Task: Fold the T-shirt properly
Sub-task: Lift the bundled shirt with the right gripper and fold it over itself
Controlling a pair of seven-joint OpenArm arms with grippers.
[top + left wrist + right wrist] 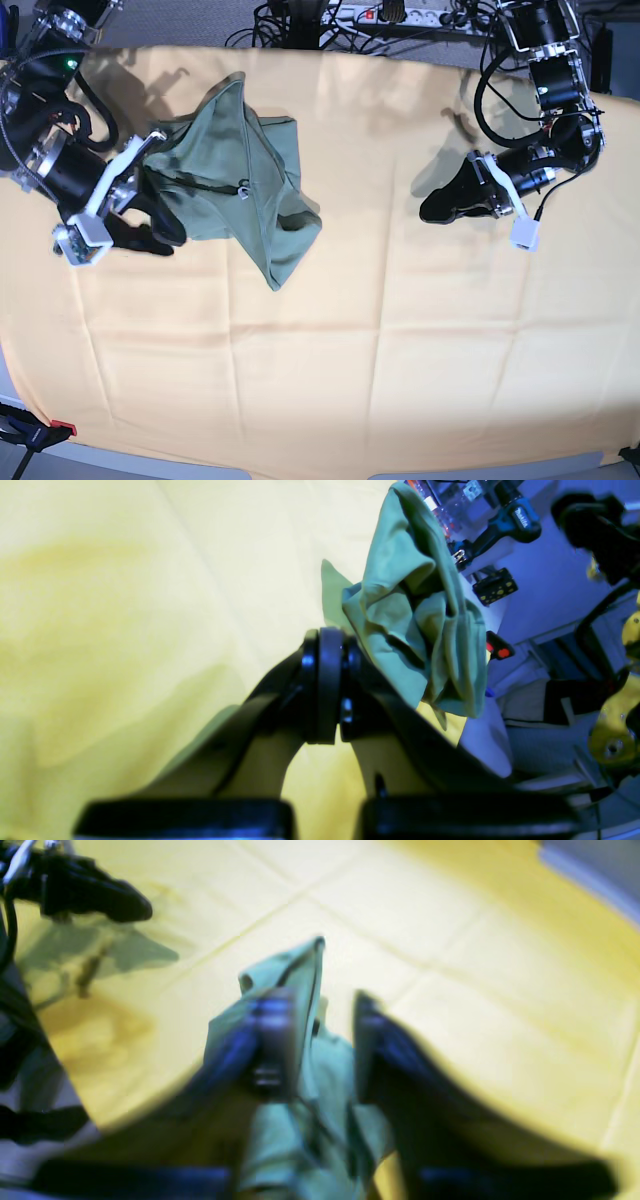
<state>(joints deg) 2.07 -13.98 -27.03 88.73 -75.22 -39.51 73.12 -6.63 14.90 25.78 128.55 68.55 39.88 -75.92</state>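
The sage-green T-shirt is bunched up at the back left of the table, partly raised off it. My right gripper is at its left edge. In the right wrist view, which is blurred, the right gripper has its jaws apart, with the shirt beyond them. My left gripper hovers at the right, far from the shirt. In the left wrist view the left gripper is shut and empty, and the shirt shows beyond it.
A large yellow-orange cloth covers the whole table. Cables and a power strip lie behind the back edge. A clamp sits at the front left corner. A cordless drill and clutter lie beyond the table.
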